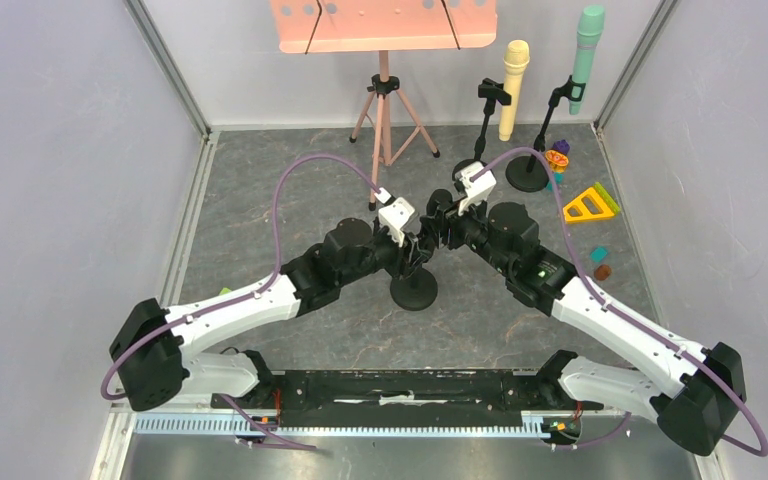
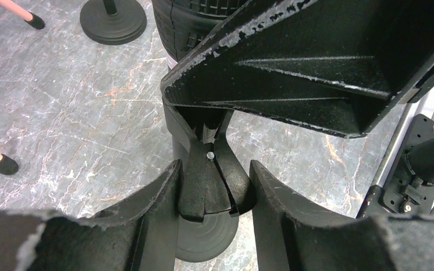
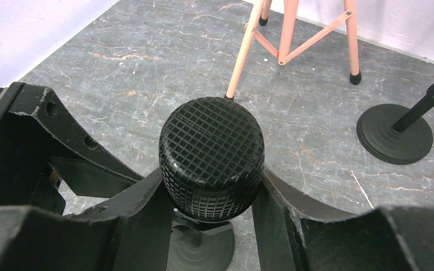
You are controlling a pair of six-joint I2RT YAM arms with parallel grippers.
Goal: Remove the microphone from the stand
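Note:
A black microphone with a gridded head (image 3: 212, 155) sits in the clip (image 2: 208, 183) of a short black stand, whose round base (image 1: 414, 291) is at the table's centre. My right gripper (image 3: 213, 197) is shut on the microphone's head, one finger on each side. My left gripper (image 2: 212, 195) is shut on the stand's clip just under the microphone, above the base (image 2: 203, 240). In the top view the two grippers, left (image 1: 412, 250) and right (image 1: 440, 230), meet over the stand and hide the microphone.
A pink music stand on a tripod (image 1: 384, 100) is behind. A yellow microphone (image 1: 513, 88) and a green one (image 1: 587, 58) sit on stands at the back right, one base (image 3: 394, 134) near my right gripper. Small toys (image 1: 590, 205) lie at the right.

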